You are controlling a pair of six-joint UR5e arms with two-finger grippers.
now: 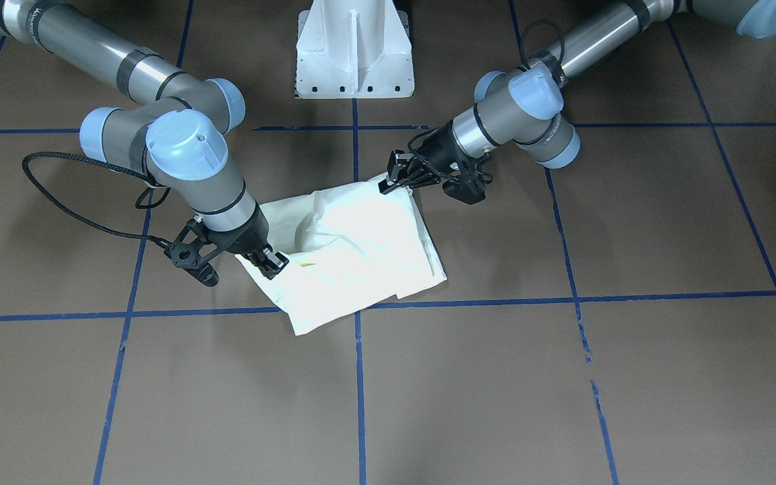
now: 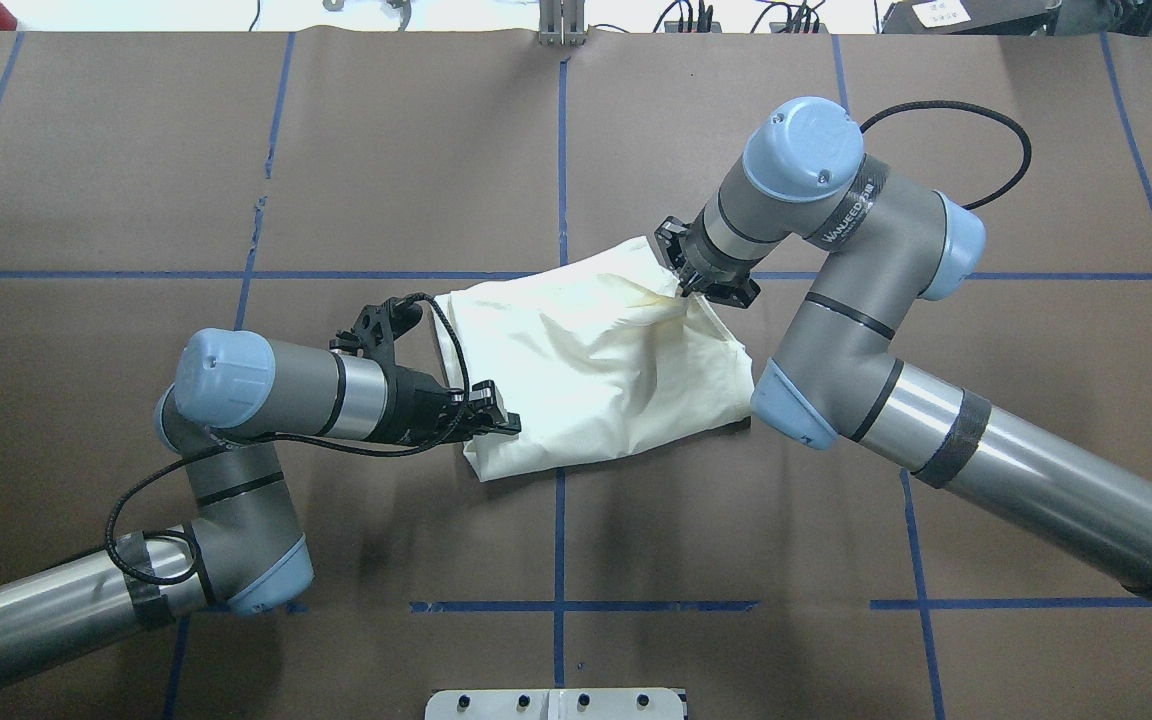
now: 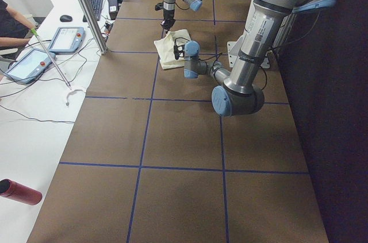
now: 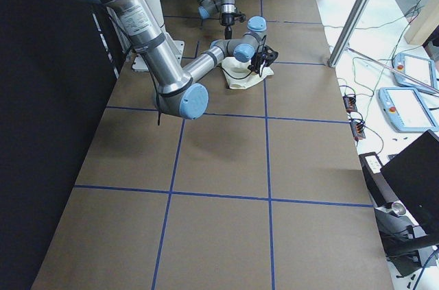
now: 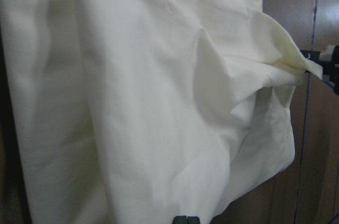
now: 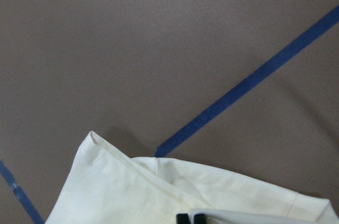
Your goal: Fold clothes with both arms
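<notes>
The clothes are one cream-white T-shirt (image 2: 596, 365), bunched into a rough rectangle at the table's middle with only its plain side showing (image 1: 354, 256). My left gripper (image 2: 496, 415) is shut just over the shirt's near-left edge, also seen from the front (image 1: 395, 176). My right gripper (image 2: 684, 283) is shut on the right edge, with creases running from it (image 1: 273, 264). In the left wrist view the cloth (image 5: 148, 91) fills the frame. In the right wrist view the closed fingertips (image 6: 183, 217) pinch a hem (image 6: 159, 192) over the brown table.
The white pedestal base (image 1: 353, 54) stands just behind the shirt. Blue tape lines (image 2: 560, 150) grid the brown table. Beside the table are a metal post (image 3: 86, 7), tablets (image 3: 66, 39), a person's arm (image 3: 11, 41) and a red bottle (image 3: 20, 191).
</notes>
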